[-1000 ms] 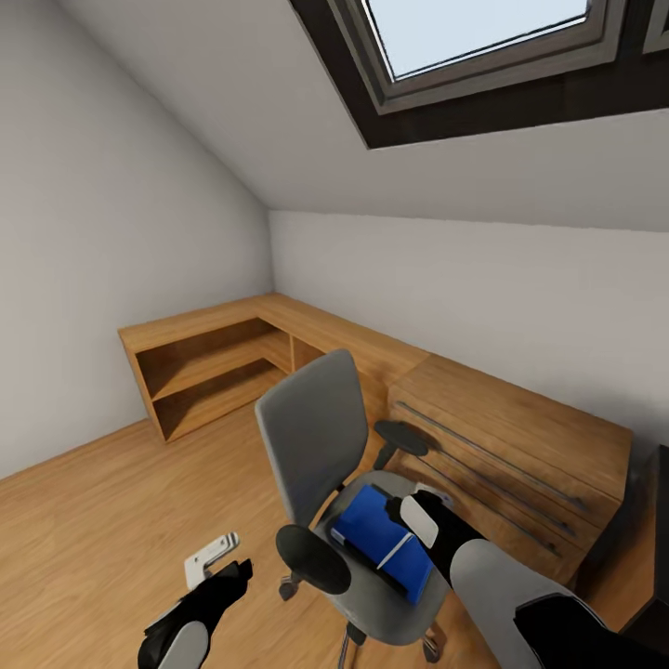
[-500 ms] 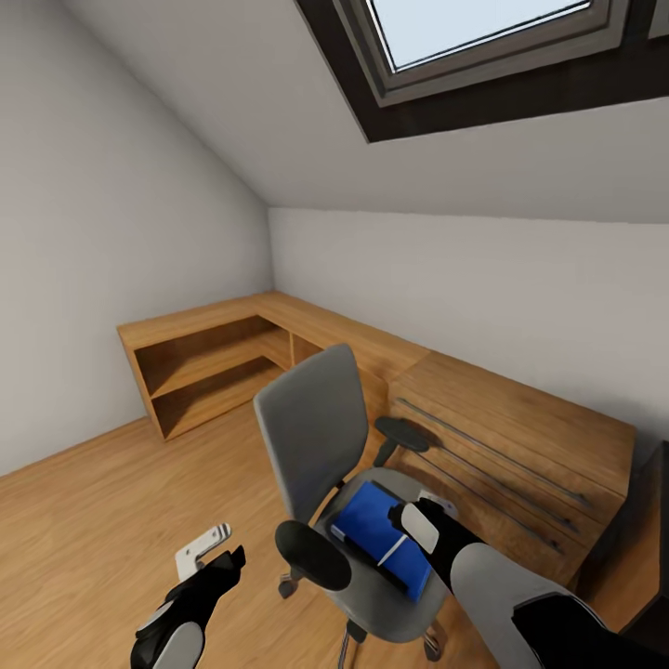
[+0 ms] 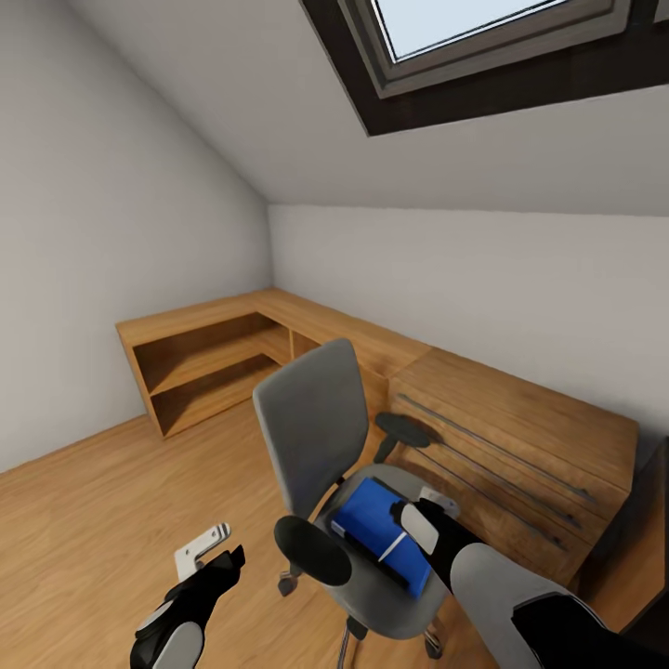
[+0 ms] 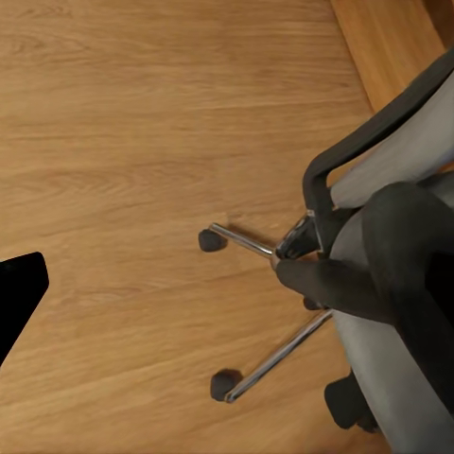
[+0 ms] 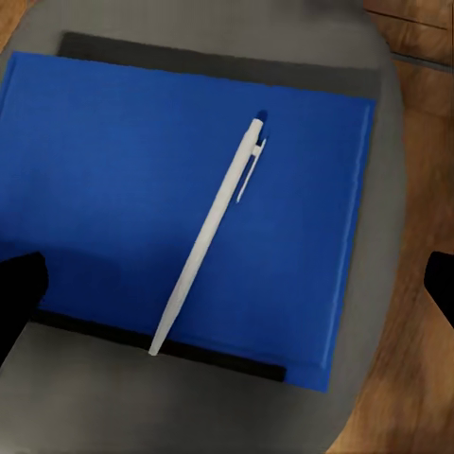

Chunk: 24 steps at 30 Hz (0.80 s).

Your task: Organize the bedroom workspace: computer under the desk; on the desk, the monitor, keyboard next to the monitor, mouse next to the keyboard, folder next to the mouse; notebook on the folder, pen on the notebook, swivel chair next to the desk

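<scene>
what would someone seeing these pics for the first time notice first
Most striking is the bright blue rectangular folder lying flat on the grey upholstered swivel chair mid-room, with a thin white pen resting diagonally across it. The robot's right gripper hovers just over that folder. Behind the chair, a long wooden cabinet with metal bar handles lines the wall beneath a dark-framed skylight.

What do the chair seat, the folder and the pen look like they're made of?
Chair seat: matte grey, probably fabric upholstery, no shine. Folder: flat, uniformly blue, likely plastic or coated card, with a black edge. Pen: smooth white, apparently plastic, with a moulded clip.
</scene>
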Available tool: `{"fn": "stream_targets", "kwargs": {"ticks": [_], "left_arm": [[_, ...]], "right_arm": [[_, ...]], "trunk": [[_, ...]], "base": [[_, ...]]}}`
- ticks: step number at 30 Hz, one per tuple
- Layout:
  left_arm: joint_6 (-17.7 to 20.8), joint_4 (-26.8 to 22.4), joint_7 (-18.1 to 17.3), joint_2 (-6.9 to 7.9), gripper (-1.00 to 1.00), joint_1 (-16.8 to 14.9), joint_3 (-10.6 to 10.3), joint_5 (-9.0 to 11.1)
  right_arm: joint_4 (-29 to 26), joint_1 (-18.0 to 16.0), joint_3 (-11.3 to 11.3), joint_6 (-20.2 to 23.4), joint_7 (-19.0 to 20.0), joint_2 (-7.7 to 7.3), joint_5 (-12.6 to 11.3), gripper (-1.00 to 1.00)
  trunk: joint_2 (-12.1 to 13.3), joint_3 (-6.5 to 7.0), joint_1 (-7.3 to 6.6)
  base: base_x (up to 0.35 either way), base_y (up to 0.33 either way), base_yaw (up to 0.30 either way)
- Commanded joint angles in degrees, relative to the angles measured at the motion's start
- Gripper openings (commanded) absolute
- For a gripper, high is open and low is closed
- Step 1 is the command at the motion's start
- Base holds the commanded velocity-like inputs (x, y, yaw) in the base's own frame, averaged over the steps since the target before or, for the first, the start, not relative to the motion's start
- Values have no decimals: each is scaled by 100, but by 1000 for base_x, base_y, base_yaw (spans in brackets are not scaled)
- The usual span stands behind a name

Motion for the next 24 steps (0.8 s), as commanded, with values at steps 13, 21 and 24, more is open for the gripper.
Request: {"fn": "stream_targets", "kwargs": {"ticks": [13, 21, 24], "left_arm": [[9, -8, 54, 6, 100, -5, 7, 17], [8, -8, 54, 8, 100, -6, 14, 17], [8, -1, 61, 9, 100, -4, 13, 17]], "right_arm": [[-10, -3, 150, -188, -837, 23, 249, 100], [-3, -3, 152, -232, -851, 34, 269, 100], [2, -3, 156, -267, -851, 40, 276, 100]], "trunk": [[-527, -240, 286], [-848, -384, 462], [-968, -438, 528]], "base": [[0, 0, 0], [0, 0, 0], [0, 0, 0]]}}
